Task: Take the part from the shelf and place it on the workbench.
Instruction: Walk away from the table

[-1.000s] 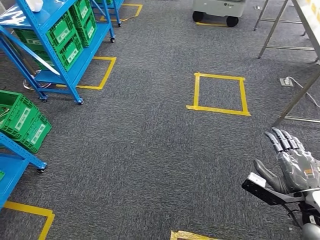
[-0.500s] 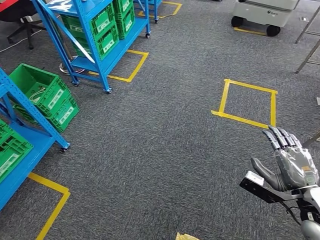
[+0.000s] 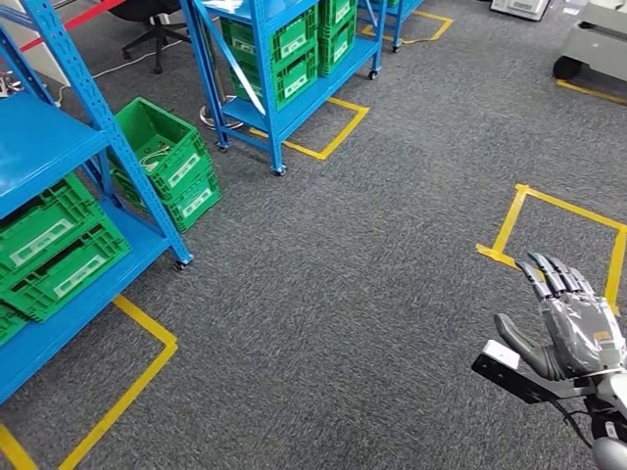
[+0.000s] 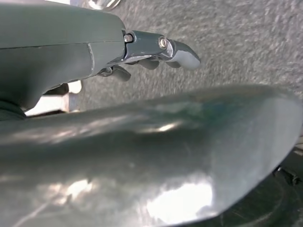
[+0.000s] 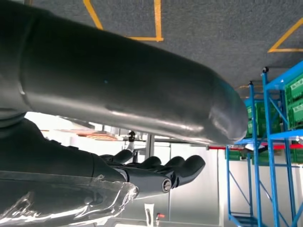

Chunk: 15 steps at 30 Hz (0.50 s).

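A blue shelf (image 3: 46, 137) stands at the near left of the head view, with green crates (image 3: 59, 245) on its lower board. Which crate holds the part I cannot tell. My right hand (image 3: 569, 328) hangs at the lower right above the carpet, fingers stretched and apart, with nothing in it. The right wrist view shows the same right hand (image 5: 157, 172) empty, with blue shelving (image 5: 271, 142) beyond it. In the left wrist view my left hand (image 4: 157, 49) has its fingers extended over grey carpet and holds nothing.
A green crate (image 3: 167, 162) sits on the floor beside the near shelf. A second blue shelf (image 3: 288, 59) with green crates stands further back. Yellow tape squares (image 3: 510, 225) mark the carpet. A black office chair (image 3: 152, 15) and a white cart (image 3: 595, 44) are at the far edge.
The whole picture has swung: the camera has turned left, bringing the shelves nearer and further right in the frame. My right hand keeps its pose.
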{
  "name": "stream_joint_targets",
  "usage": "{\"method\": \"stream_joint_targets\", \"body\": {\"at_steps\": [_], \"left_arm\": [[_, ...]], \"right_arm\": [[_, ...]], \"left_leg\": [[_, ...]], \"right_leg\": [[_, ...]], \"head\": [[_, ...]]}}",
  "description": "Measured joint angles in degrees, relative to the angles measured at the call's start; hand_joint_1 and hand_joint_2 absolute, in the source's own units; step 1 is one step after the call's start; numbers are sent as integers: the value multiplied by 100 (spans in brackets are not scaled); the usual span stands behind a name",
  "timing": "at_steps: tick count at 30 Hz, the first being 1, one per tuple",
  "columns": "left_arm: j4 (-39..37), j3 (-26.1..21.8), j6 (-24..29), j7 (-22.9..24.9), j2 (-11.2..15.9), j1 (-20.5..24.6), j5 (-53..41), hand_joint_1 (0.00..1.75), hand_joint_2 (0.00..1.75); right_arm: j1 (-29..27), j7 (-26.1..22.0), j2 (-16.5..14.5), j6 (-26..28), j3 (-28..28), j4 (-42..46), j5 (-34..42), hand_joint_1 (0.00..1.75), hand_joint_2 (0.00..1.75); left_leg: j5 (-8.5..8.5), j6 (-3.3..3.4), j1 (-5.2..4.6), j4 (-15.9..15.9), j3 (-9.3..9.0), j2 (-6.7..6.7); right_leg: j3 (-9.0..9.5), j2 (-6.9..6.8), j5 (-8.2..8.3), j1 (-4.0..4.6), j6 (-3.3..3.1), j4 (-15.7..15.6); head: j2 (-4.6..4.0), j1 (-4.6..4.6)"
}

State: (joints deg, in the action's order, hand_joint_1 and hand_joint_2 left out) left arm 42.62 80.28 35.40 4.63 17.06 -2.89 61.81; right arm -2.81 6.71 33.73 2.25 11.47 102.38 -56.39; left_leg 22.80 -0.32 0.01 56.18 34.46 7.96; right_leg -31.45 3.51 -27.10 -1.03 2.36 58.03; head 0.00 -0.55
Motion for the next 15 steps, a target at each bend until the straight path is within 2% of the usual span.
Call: {"method": "stream_joint_targets", "body": {"at_steps": [1, 2, 3, 4, 5, 6, 7, 8, 9, 10, 12, 13, 14, 15], "left_arm": [[-1, 3, 1, 0, -5, -16, 0, 0, 0], [-2, 8, 3, 0, -9, -27, 1, 0, 0], [-3, 12, 8, 0, -11, -26, 1, 0, 0], [-4, 15, 14, 0, -13, -20, 1, 0, 0], [-5, 17, 19, 0, -14, -7, 1, 0, 0], [-6, 17, 24, 0, -16, 5, 0, 0, 0], [-6, 18, 27, 0, -19, 11, 1, 0, 0], [-7, 20, 33, 0, -22, 12, 1, 0, 0], [-7, 24, 39, 0, -21, 11, 2, 0, 0], [-8, 28, 44, 0, -18, 9, 4, 0, 0], [-10, 34, 54, 0, -14, 19, 7, 0, 0], [-10, 36, 57, 0, -14, 31, 8, 0, 0], [-10, 38, 60, 0, -14, 40, 9, 0, 0], [-11, 42, 62, 1, -15, 43, 10, 0, 0]], "right_arm": [[12, 0, 0, 1, 2, 0, -3, 0, 0], [21, 0, 0, 2, 3, 0, -6, 0, 0], [26, 0, 1, 3, 5, 0, -8, 0, 0], [28, 0, 1, 4, 7, -1, -9, 0, 0], [23, 0, 2, 4, 12, -1, -10, 0, 0], [20, 0, 2, 4, 19, -3, -11, 0, 0], [19, 0, 2, 3, 28, -5, -11, 0, 0], [20, 0, 2, 2, 37, -8, -10, 0, 0], [23, 0, 2, 1, 43, -11, -10, 0, 0], [28, 0, 2, 1, 46, -13, -10, 0, 0], [36, 0, 2, 0, 48, -14, -10, 0, 0], [41, 0, 2, -1, 48, -16, -9, 0, 0], [47, -1, 2, -1, 49, -17, -9, 0, 0], [58, -1, 2, -2, 51, -19, -9, 0, 0]], "left_leg": [[-1, -32, 4, 7, 24, -20], [60, -59, -3, 87, 74, -135], [193, -80, -14, 284, 173, -301], [383, -95, -23, 600, 321, -500], [594, -108, -27, 1008, 516, -633], [752, -115, -25, 1388, 696, -690], [817, -116, -23, 1631, 806, -714], [774, -112, -24, 1667, 812, -725], [631, -103, -26, 1468, 696, -745], [441, -85, -36, 1100, 485, -824], [178, -41, -74, 342, 63, -1081], [135, -17, -91, 128, -47, -1168], [138, 6, -105, 42, -78, -1173], [136, 38, -105, 24, -70, -1095]], "right_leg": [[8, -69, 18, 4, -42, -6], [8, -137, 36, 6, -81, -19], [9, -210, 51, 5, -116, -36], [9, -285, 56, 15, -140, -44], [4, -364, 53, 26, -156, -46], [-1, -446, 49, 35, -165, -45], [-2, -528, 44, 41, -171, -45], [2, -608, 39, 46, -175, -45], [11, -684, 32, 49, -175, -44], [27, -756, 21, 52, -170, -44], [54, -884, -17, 81, -133, -31], [64, -945, -35, 99, -109, -25], [75, -1013, -50, 115, -84, -24], [92, -1081, -62, 120, -60, -31]], "head": [[0, 1], [0, -13], [0, -22], [0, -34], [0, -45], [0, -43], [0, -44], [0, -44], [0, -44], [0, -45], [0, -47], [0, -44], [0, -43], [0, -42]]}}
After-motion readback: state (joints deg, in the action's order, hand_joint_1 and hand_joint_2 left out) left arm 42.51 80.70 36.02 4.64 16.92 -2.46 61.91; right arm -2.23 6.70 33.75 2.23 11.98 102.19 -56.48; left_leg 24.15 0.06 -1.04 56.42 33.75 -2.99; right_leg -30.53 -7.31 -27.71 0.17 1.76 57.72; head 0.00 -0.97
